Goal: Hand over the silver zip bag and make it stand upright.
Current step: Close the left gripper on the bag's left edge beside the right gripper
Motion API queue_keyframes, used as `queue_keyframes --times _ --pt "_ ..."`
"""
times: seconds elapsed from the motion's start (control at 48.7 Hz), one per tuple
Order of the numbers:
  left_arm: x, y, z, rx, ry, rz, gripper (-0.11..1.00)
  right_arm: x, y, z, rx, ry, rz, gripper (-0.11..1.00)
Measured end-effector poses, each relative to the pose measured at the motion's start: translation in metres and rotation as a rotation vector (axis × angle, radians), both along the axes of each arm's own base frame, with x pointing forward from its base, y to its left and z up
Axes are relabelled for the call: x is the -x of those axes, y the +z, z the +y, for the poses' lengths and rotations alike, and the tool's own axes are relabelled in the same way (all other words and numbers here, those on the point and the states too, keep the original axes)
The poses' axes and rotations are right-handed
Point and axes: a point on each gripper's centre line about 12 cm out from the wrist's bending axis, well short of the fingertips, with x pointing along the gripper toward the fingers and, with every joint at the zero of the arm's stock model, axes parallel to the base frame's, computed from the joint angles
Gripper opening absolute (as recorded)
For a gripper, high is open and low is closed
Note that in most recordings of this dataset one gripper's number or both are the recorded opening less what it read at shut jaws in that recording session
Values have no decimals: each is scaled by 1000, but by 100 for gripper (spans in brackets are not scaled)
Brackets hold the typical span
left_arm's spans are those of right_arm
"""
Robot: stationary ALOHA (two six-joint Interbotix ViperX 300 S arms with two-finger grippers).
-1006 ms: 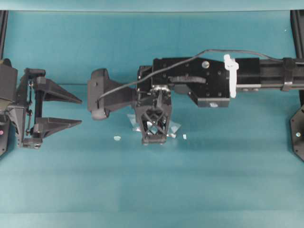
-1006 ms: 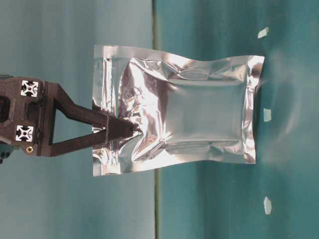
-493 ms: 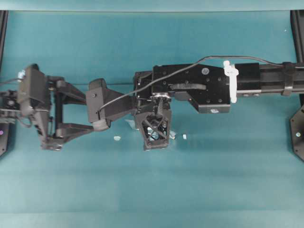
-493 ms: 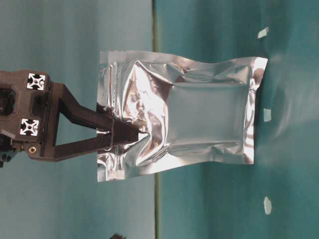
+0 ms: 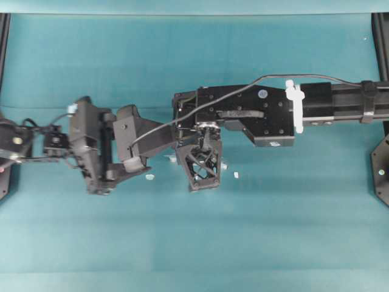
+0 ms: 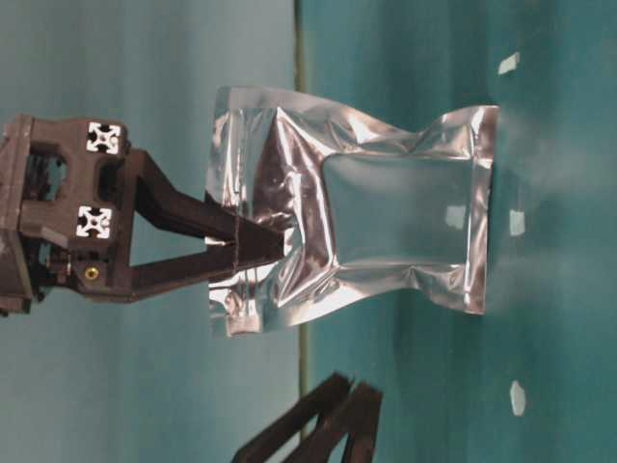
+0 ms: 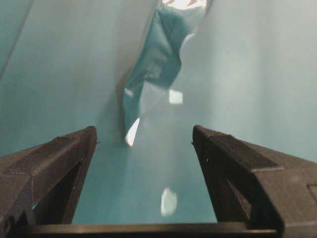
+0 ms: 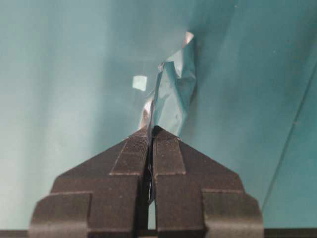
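Your left gripper is advancing, jaws spread wide and empty, toward the silver zip bag, which your right gripper is pinching above the table; handover is approaching.

The silver zip bag is a shiny, crinkled foil pouch with a sealed strip along one short edge. It hangs with that strip end uppermost, its opposite short edge at the teal table. Its middle is twisted and creased.
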Motion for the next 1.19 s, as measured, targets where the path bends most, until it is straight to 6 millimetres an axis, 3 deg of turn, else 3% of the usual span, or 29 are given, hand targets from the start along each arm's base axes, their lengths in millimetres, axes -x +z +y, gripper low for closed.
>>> queue_keyframes --times 0.246,0.493,1.19 --pt "-22 -1 2 -30 -11 -17 92 -1 0 0 0 0 -9 5" --pt "-32 1 2 -30 -11 -34 92 -2 0 1 0 1 -17 5" --pt "-65 -38 3 -21 -9 -27 92 -3 0 1 0 -2 -24 5"
